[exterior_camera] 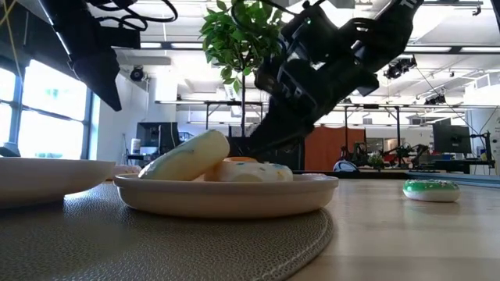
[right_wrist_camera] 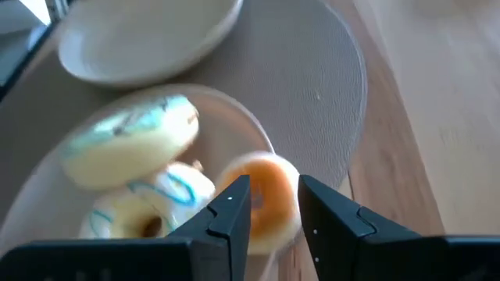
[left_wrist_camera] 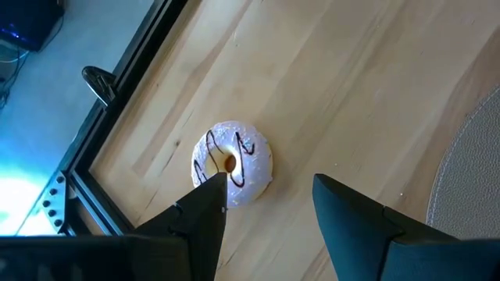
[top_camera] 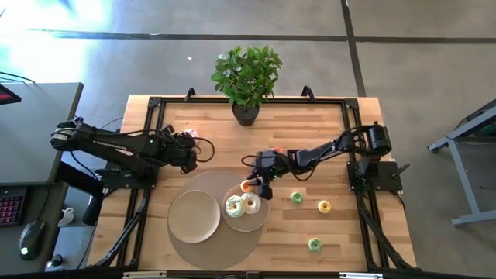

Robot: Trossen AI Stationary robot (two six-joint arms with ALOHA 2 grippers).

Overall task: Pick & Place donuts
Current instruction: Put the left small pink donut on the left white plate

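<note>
- Two arms are showing in the high view, and the right gripper (top_camera: 258, 186) is doing the work at centre frame, hanging over the upper rim of the smaller plate (top_camera: 260, 221).
- Its fingers (right_wrist_camera: 231, 211) are sitting part-way apart with an orange-iced mini donut (right_wrist_camera: 264, 201) between them; whether they are pressing on it or just bracketing it, I cannot tell.
- That mini donut is lying at the plate's edge, right beside the two larger donuts already on the plate: a white-green one (top_camera: 234, 207) and a cream one with blue lines (top_camera: 251, 203).
- In the low view the white-green donut (exterior_camera: 187, 156) is leaning tilted against its neighbour.
- Left gripper (left_wrist_camera: 266, 199) is hovering at centre left of the high view, jaws standing part-way apart and holding nothing.
- A pale-iced donut with dark squiggles (left_wrist_camera: 232, 162) is lying on the bare wood just ahead of its fingertips, one finger overlapping its edge in the wrist view.
- Three more mini donuts are waiting on the wood toward the lower right: a green one (top_camera: 297, 197), a yellow one (top_camera: 325, 206) and another green one (top_camera: 315, 245).
- Larger plate (top_camera: 194, 216) is sharing the round mat (top_camera: 213, 252) with the smaller one.
</note>
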